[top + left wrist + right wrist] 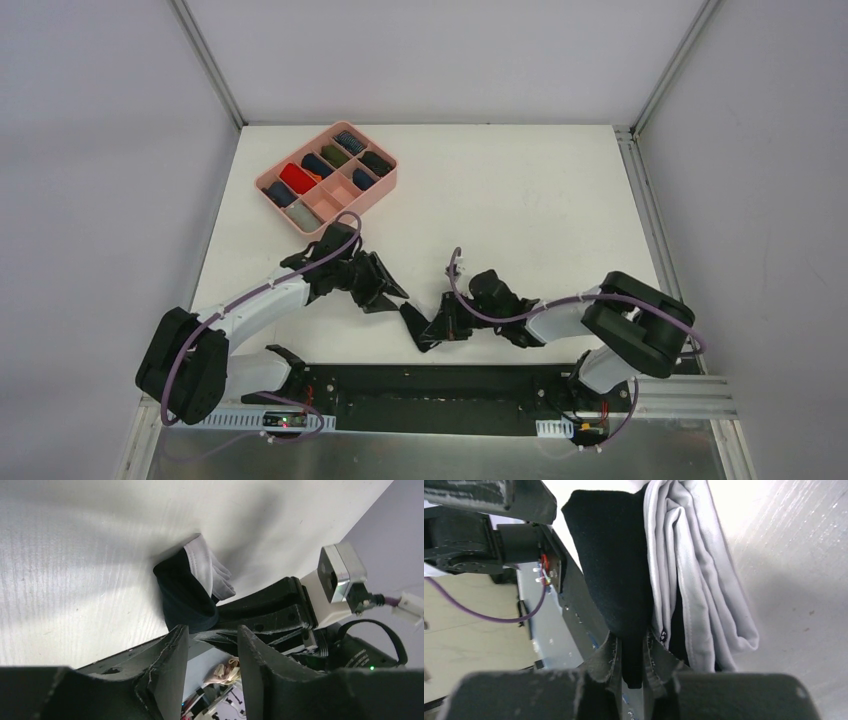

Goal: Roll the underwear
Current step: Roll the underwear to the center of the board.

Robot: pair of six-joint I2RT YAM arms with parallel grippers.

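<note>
The black underwear (pixel 418 326) lies bunched near the table's front edge, between my two grippers. In the right wrist view it is a black fold (pixel 616 565) with light grey cloth (pixel 694 575) bunched against its right side. My right gripper (pixel 631 647) is shut on the lower edge of the black fold; it also shows in the top view (pixel 450 322). My left gripper (pixel 388 292) is open and empty just left of the bundle. In the left wrist view its jaws (pixel 212 630) stand apart in front of the underwear (pixel 185 597).
A pink compartment tray (pixel 345 212) with several rolled cloth items stands at the back left. The black rail (pixel 440 385) with the arm bases runs along the near edge. The right arm's fingers (pixel 270 607) show just behind the bundle in the left wrist view.
</note>
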